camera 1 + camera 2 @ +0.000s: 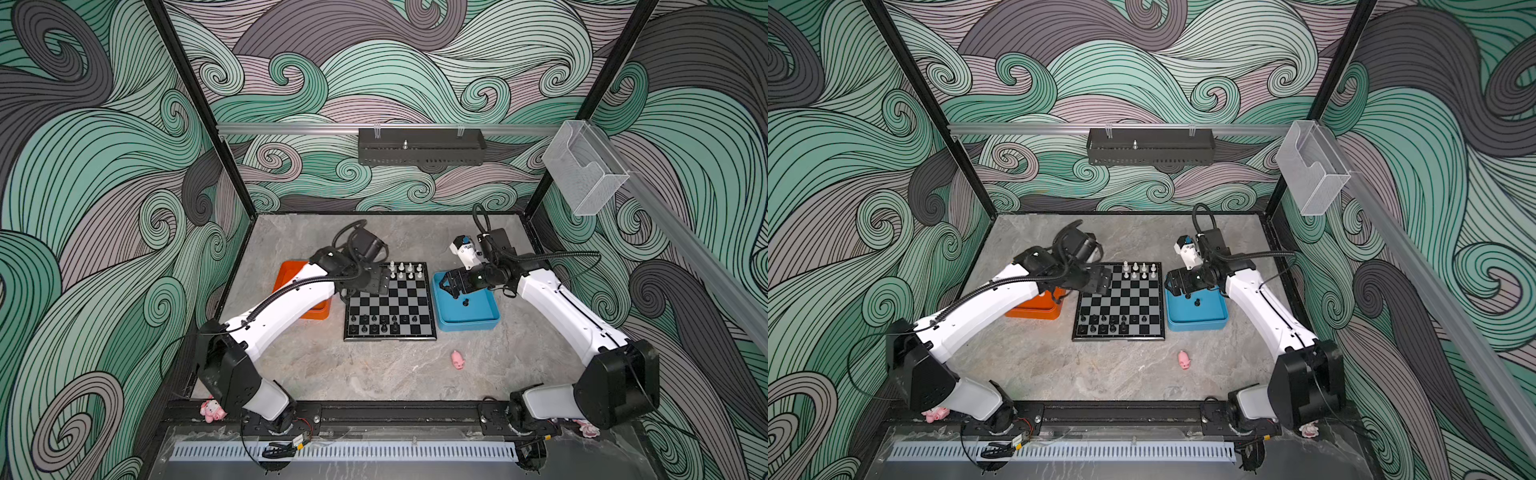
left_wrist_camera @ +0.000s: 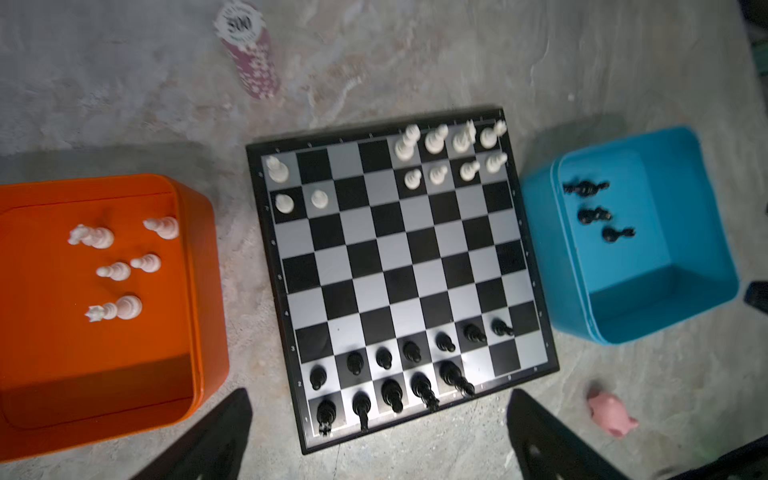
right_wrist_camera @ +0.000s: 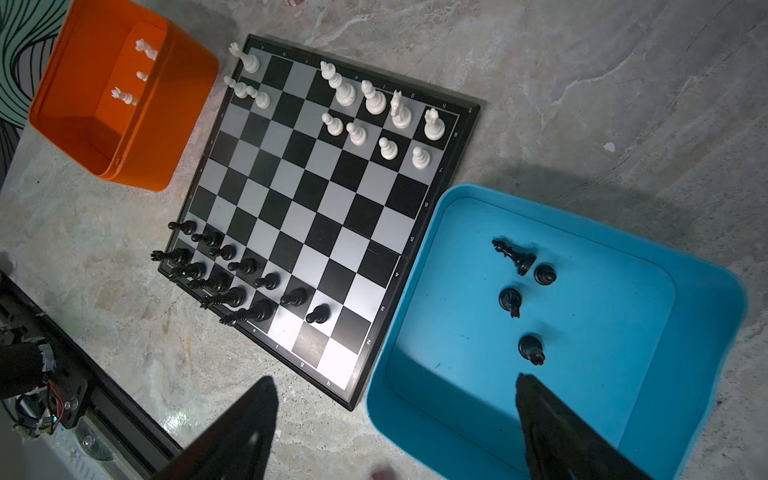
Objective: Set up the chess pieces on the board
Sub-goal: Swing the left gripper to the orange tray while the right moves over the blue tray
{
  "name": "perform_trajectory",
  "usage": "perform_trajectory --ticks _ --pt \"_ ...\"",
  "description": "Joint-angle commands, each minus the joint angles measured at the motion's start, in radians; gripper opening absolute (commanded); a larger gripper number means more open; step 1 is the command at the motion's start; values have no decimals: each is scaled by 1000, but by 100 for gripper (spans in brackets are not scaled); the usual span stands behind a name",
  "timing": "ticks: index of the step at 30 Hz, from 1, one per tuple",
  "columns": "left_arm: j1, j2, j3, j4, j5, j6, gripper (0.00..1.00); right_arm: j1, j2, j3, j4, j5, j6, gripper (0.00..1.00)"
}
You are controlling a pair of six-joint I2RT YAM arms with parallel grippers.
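We find the left gripper (image 2: 379,397) spread empty over the far left corner of the mid-table board (image 2: 415,257), the right gripper (image 3: 395,379) likewise over the blue tray (image 3: 698,324) holding four black chess pieces (image 3: 510,298), five white chess pieces (image 2: 114,271) in the orange tray (image 2: 104,353), the rest ranked along the board's far and near edges.

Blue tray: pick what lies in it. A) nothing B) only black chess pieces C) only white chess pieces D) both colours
B: in the right wrist view the blue tray holds only black chess pieces; the loose white pieces lie in the orange tray.
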Motion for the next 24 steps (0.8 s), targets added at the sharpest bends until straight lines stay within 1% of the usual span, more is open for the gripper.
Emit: perform_trajectory --ticks 1,3,5,6,8,11,13,17,24 --pt "106 -27 39 27 97 36 99 -27 86 99 -71 23 -43 87" --pt "140 -25 66 18 95 62 99 -42 127 122 -83 27 -32 84" --pt "182 -24 77 18 116 75 98 -46 149 122 -83 58 -12 80" --pt "204 -22 77 23 140 75 99 -46 158 121 -87 79 -1 76" --pt "255 -15 68 40 210 62 99 -48 176 115 -105 127 23 65" --pt "310 4 51 57 296 58 99 -53 199 93 -123 188 39 56" --pt "329 13 43 59 315 71 98 -62 217 73 -124 211 47 52" --pt "359 29 26 64 336 86 98 -80 251 42 -123 250 53 50" --pt "392 57 18 83 394 96 99 -91 318 24 -110 269 67 50"
